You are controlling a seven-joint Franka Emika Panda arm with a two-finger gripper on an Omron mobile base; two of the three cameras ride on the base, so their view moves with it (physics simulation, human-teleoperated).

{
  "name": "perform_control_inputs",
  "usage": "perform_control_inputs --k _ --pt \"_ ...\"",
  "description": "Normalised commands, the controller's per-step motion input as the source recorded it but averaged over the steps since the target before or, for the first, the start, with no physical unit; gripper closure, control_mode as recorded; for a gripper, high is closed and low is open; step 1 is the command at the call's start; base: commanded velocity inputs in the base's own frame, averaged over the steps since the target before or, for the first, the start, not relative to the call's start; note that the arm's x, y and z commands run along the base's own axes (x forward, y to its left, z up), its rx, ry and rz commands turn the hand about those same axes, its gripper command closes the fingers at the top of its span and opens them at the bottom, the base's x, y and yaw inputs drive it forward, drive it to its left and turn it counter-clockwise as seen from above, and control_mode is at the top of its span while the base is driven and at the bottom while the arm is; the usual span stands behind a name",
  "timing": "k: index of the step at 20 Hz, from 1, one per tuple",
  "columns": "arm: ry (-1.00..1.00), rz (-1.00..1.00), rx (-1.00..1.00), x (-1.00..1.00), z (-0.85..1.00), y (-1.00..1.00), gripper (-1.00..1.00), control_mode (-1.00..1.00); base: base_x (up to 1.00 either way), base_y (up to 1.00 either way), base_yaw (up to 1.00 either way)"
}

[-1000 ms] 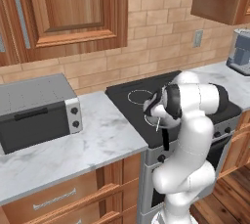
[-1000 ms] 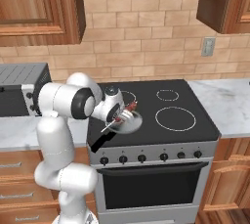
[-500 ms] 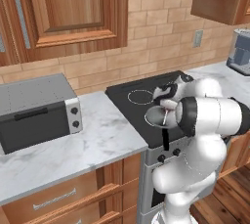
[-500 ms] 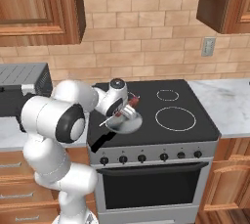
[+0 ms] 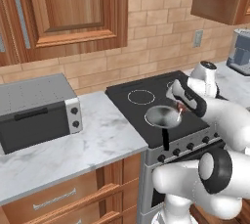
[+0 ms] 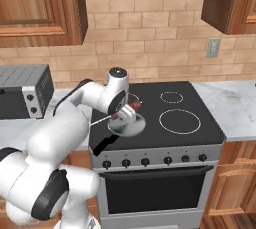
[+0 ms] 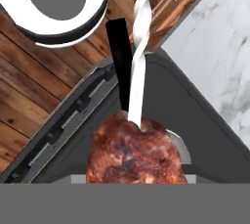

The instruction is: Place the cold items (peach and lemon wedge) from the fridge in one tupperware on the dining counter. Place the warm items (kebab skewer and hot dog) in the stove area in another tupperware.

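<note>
My gripper [image 5: 180,102] [image 6: 125,112] is shut on the kebab skewer [image 5: 179,106] [image 6: 134,105], holding it just above a small grey pan [image 5: 161,116] [image 6: 128,126] on the stove's front left burner. In the hand view the browned meat [image 7: 134,154] fills the lower middle and hides my fingertips. The twisted metal skewer rod [image 7: 139,47] runs up from the meat. Beneath it lie the pan's rim [image 7: 178,145] and its black handle [image 7: 120,61].
The black stove top [image 5: 146,96] [image 6: 175,118] has marble counter [image 5: 93,140] [image 6: 235,108] on both sides. A grey toaster oven [image 5: 36,110] [image 6: 22,90] stands on the left counter. Wooden cabinets hang above. A blender base [image 5: 239,52] stands at the far right.
The arm's elbow and shoulder have swung down and forward. The gripper with the kebab skewer has shifted slightly right over the pan. The cameras have not moved.
</note>
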Motion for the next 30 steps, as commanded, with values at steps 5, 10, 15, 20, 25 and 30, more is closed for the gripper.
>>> perform_control_inputs --k 5,10,15,20,25,30 --pt "0.04 0.0 0.0 -1.0 1.0 0.26 1.0 -1.0 0.0 0.0 0.0" --pt "-0.54 -0.01 -0.02 -1.0 0.38 0.34 1.0 -1.0 0.0 0.0 0.0" --pt "-0.39 -0.02 -0.18 -0.41 -0.4 0.59 1.0 -1.0 0.0 0.0 0.0" --pt "-0.01 0.0 -0.31 0.03 -0.47 0.85 1.0 -1.0 0.0 0.0 0.0" --pt "-0.03 0.0 -0.12 0.0 -0.14 0.19 1.0 -1.0 0.0 0.0 0.0" --pt "-0.04 0.0 -0.02 -0.07 -0.04 0.0 1.0 1.0 -0.27 -0.06 0.0"
